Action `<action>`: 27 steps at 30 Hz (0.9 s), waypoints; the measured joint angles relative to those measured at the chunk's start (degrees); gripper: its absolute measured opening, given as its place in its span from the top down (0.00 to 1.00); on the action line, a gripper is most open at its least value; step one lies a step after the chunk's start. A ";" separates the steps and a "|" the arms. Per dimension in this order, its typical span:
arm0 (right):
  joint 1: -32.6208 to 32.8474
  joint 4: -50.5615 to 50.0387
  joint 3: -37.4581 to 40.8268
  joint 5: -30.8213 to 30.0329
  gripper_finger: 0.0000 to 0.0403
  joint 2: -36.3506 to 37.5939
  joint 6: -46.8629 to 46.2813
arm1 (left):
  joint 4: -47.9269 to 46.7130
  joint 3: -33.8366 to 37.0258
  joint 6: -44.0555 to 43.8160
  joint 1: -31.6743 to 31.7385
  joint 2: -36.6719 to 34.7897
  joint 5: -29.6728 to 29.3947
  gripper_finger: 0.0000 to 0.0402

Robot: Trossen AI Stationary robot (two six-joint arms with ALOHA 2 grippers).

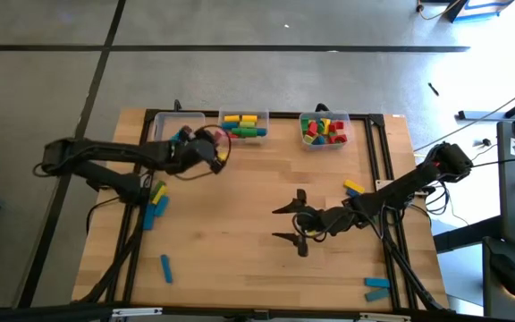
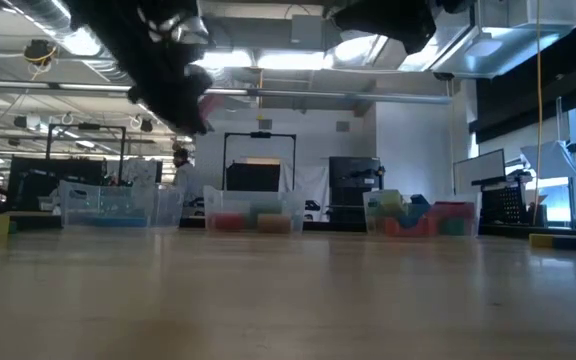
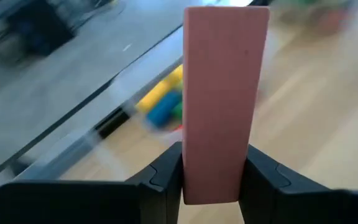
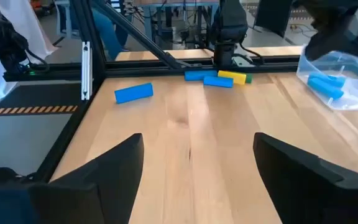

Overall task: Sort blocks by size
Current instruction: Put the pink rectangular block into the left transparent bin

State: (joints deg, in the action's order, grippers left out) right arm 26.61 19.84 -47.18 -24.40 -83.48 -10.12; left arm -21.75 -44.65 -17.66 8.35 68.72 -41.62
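My left gripper point(image 1: 213, 148) hovers at the far left of the table, just in front of the clear bins, shut on a long red block point(image 3: 224, 93). The left bin point(image 1: 170, 122) holds blue blocks. The middle bin point(image 1: 244, 125) holds yellow, blue and green bars, and the right bin point(image 1: 325, 130) holds short red, green and yellow pieces. My right gripper point(image 1: 297, 220) hangs open over the table's middle with nothing between its fingers point(image 4: 104, 174). Loose blocks point(image 1: 156, 202) lie flat on the wood. My left gripper pinches the long red block near one end point(image 3: 211, 180) between its two fingers point(image 3: 166, 174), one on each long side. The rest of the block sticks out forward past the fingertips. The gripper reaches in from the table's left, slanting down, and the block is clear of the table.
A yellow and a blue block point(image 1: 156, 202) lie by the left rail, and a single blue one point(image 1: 166, 267) lies near the front left. A yellow and blue pair point(image 1: 354, 188) and blue ones point(image 1: 376, 287) lie on the right. Black rails point(image 1: 386, 161) frame the table.
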 joint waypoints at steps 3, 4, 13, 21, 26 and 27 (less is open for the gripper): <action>0.00 -1.03 0.00 -0.01 0.26 0.00 -0.45 | -2.94 0.32 -0.57 5.13 0.08 0.01 0.71; 0.00 -1.06 0.00 -0.01 0.26 0.00 -0.51 | -3.63 0.65 -0.60 6.81 0.08 0.01 0.71; 0.00 -2.09 0.00 0.00 0.26 0.00 -1.99 | 0.80 4.81 -0.41 21.23 0.61 6.94 0.73; 0.00 -1.97 0.00 -0.14 0.26 0.00 -2.09 | 1.00 5.08 0.07 28.55 2.54 11.39 0.72; 0.00 -1.98 0.00 -0.44 0.26 0.00 -2.09 | 0.41 5.08 -0.26 30.71 4.69 14.36 0.72; 0.00 -2.02 0.00 -0.46 0.26 0.00 -2.09 | -0.24 5.08 -0.47 30.87 5.17 14.54 0.71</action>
State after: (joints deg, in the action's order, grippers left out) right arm 26.61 17.82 -47.18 -24.86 -83.48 -12.21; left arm -22.00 -39.57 -18.13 39.22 73.89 -27.08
